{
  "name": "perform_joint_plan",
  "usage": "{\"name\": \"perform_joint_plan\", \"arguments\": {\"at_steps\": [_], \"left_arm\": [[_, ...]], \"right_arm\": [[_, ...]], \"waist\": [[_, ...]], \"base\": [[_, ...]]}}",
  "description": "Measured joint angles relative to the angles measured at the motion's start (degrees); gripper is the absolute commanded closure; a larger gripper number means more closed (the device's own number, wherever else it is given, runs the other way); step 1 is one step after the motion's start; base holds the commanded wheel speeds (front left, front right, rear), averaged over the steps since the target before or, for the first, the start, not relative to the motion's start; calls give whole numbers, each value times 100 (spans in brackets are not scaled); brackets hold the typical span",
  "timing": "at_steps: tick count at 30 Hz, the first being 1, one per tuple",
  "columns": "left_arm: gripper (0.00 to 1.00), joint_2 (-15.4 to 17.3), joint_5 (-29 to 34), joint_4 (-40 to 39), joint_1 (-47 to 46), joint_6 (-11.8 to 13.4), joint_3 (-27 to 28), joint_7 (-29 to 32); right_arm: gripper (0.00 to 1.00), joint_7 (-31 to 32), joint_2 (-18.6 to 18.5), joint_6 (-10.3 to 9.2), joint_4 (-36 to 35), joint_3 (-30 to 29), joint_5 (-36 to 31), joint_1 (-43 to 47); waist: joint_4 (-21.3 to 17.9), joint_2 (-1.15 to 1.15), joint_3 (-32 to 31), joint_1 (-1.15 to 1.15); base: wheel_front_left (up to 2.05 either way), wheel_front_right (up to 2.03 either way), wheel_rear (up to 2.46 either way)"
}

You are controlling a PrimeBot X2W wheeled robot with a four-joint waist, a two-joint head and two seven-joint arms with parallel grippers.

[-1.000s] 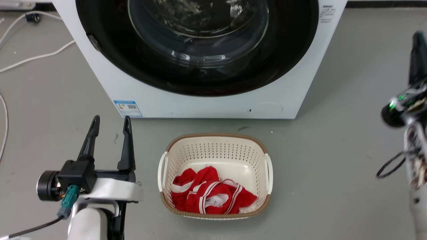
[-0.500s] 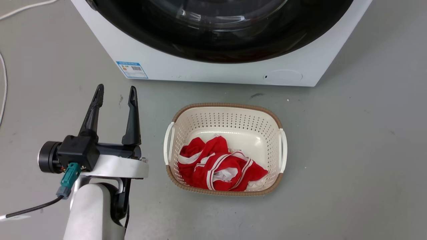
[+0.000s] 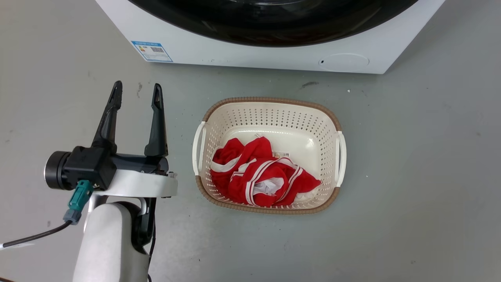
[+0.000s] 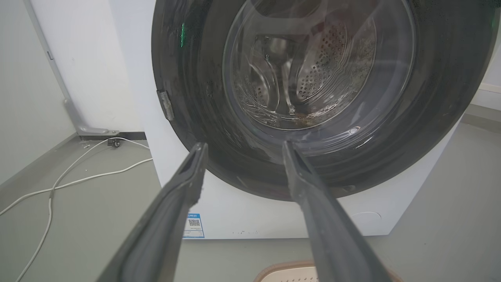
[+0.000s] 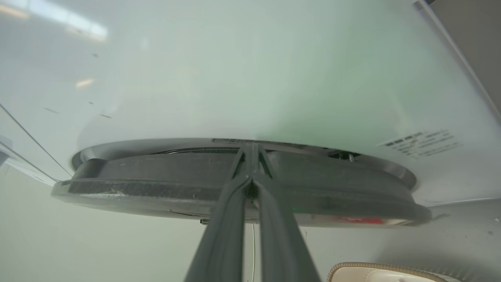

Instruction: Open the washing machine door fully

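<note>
Your left gripper (image 3: 137,88) hangs low at the left over the grey floor (image 3: 411,156), released, its two dark fingers spread wide with nothing between them. In the left wrist view that gripper (image 4: 243,147) looks straight at the washing machine door (image 4: 313,66): the glossy black ring and the bulging glass bowl face you, the perforated steel drum shows through the glass, and a small grey catch sits on the ring's left edge. The gripper is well short of the door and touches nothing. The washing machine (image 3: 235,55) stands on the floor at the top of the head view, with only the lower arc of the washing machine door (image 3: 274,23) showing, the blue label (image 3: 152,51) at the lower left of its front and the round flap (image 3: 343,62) at the lower right. Just in front of it sits the cream basket (image 3: 274,117), holding a crumpled red and white garment (image 3: 258,176). Over on the other arm, your right gripper (image 5: 251,156) is clenched, fingers pressed together with hardly a slit between them, their tips lying across the door's rim (image 5: 156,184), seen edge-on against the white machine front (image 5: 235,78). A dark gap runs between rim and front, but you cannot tell from here whether the tips pinch anything. A white cable (image 4: 78,182) trails over the floor to the machine's left.
</note>
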Motion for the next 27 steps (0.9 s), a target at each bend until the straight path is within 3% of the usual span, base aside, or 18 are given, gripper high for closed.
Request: {"name": "perform_joint_plan", "arguments": {"at_steps": [11,27], "left_arm": [[0,0,-9,-21,-173,26,-85,0],[0,0,-48,78,-213,75,-142,0]], "right_arm": [[100,385,91,0,277,179,-241,-443],[100,2185,143,2,0,120,79,-216]], "waist": [[37,0,318,0],[-6,0,178,0]], "base": [[0,0,0],[0,0,0]]}}
